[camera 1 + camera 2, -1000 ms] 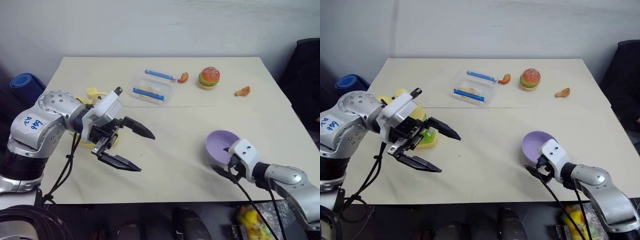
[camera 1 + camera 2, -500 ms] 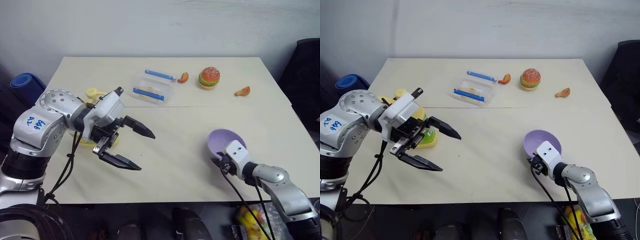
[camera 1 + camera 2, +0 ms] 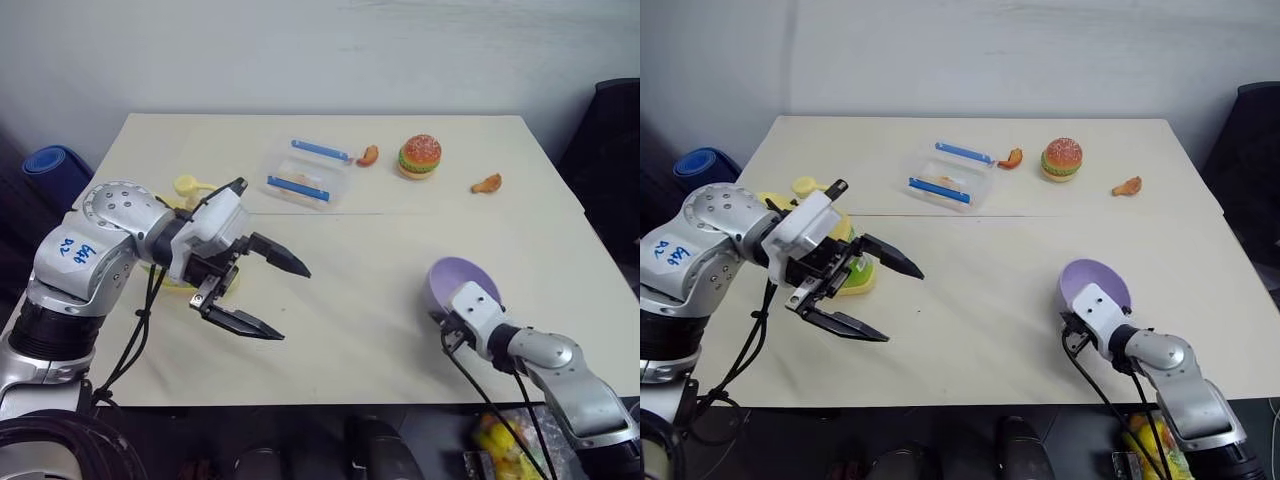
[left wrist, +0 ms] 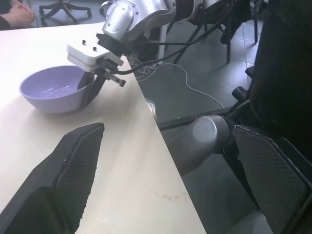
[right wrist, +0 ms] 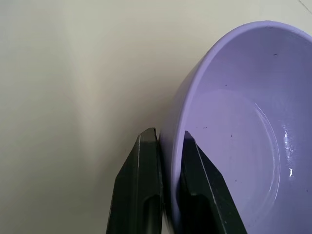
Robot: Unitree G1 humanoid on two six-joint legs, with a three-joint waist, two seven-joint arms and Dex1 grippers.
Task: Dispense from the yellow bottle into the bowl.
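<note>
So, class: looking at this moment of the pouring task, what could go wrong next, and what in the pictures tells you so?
1. The right gripper pinches only the thin rim of the bowl, so the bowl may tip or slip when moved.
2. The bowl sits near the table edge and could be knocked off.
3. The open left gripper hovers right beside the yellow bottle, and a careless swing might topple it.

I see the bowl (image 5: 234, 146) as smooth, glossy lavender plastic, catching small highlights inside. My right gripper's fingers (image 5: 144, 195) look like matt black plastic. The table (image 3: 380, 250) has a smooth, matt cream top. The yellow bottle (image 3: 845, 262) looks like shiny plastic; the box (image 3: 305, 175) is clear plastic.
</note>
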